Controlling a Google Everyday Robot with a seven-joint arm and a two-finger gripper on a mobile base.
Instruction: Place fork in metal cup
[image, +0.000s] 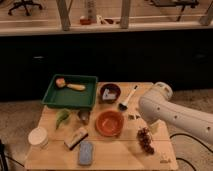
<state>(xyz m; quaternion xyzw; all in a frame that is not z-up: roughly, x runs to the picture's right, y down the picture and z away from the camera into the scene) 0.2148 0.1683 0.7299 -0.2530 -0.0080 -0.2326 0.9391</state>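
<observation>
The metal cup (83, 116) is a small dull grey cylinder standing on the wooden table (55, 160), just left of the orange bowl (109, 123). I can see the fork; it is on the table just right of the orange bowl. My white arm (167, 112) reaches in from the right over the table's right side, its rounded joint near the white-handled brush (128, 97). My gripper shows only partly in the camera view, beneath the arm's white shell.
A green tray (80, 97) holding a wooden-handled item sits at the back left. A dark brown bowl (109, 93), a green object (62, 117), a white tub (38, 136), a block brush (75, 138), a blue-grey sponge (86, 152) and dark grapes (145, 140) are also on the table.
</observation>
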